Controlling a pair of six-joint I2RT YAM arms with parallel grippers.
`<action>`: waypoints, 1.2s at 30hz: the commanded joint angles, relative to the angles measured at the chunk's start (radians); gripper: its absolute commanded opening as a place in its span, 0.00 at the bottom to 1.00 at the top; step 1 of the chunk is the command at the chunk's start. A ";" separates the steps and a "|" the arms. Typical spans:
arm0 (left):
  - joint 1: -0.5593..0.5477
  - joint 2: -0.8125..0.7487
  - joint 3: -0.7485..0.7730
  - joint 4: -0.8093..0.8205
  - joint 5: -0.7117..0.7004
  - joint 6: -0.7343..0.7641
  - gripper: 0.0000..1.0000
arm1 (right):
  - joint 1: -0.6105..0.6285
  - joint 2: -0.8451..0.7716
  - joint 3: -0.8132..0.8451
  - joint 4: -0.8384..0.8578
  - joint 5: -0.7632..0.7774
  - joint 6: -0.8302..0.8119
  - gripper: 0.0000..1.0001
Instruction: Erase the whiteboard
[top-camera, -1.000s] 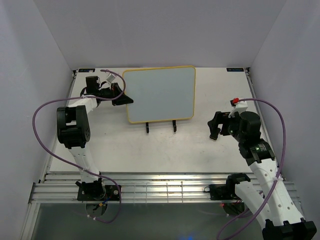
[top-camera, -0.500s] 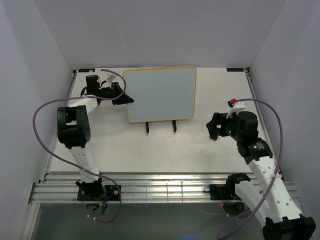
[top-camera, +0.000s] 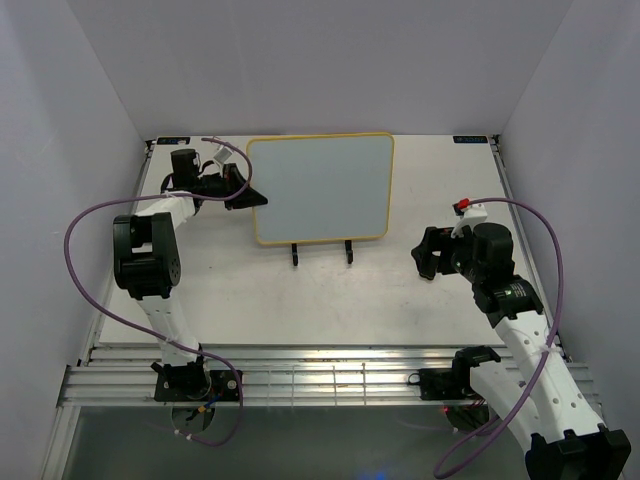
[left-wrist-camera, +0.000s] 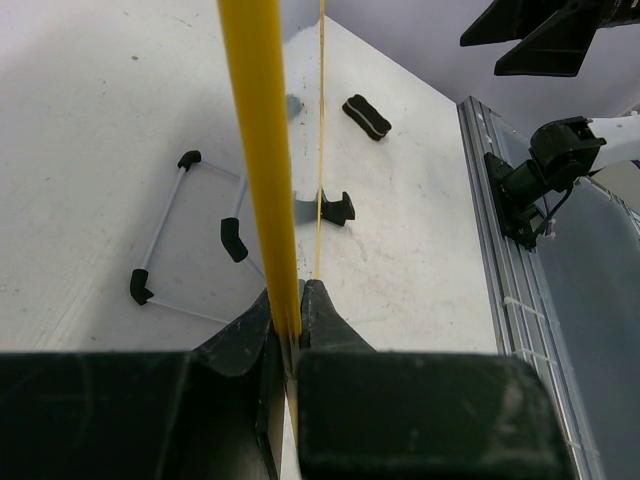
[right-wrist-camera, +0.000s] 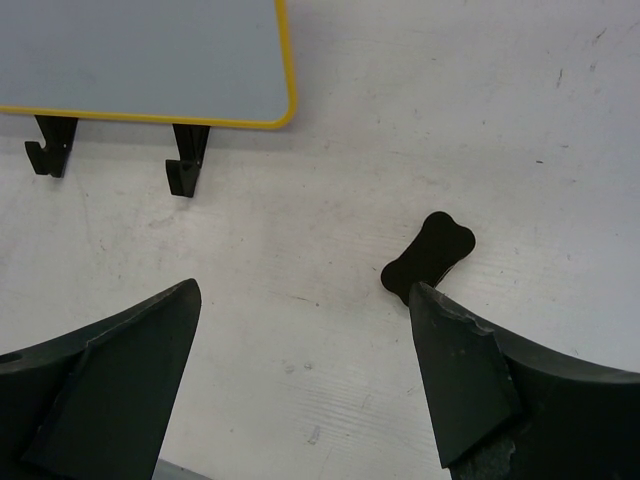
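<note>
Whiteboard (top-camera: 320, 190) edge pinched in left tool (left-wrist-camera: 289, 305), seemingly blank, right tool (right-wrist-camera: 303, 292) apart

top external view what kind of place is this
Likely a robot lab test cell: left arm and right arm bolted to a white table, plain walls around it, a small whiteboard.
</note>
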 joint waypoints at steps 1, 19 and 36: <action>0.007 -0.085 -0.006 0.072 0.342 0.039 0.00 | 0.005 -0.007 -0.004 0.043 -0.013 -0.016 0.90; -0.016 -0.200 -0.035 0.074 0.342 0.045 0.00 | 0.009 0.007 0.002 0.032 -0.013 -0.024 0.90; -0.085 -0.248 -0.039 0.075 0.339 0.043 0.00 | 0.016 0.014 0.001 0.032 -0.013 -0.024 0.90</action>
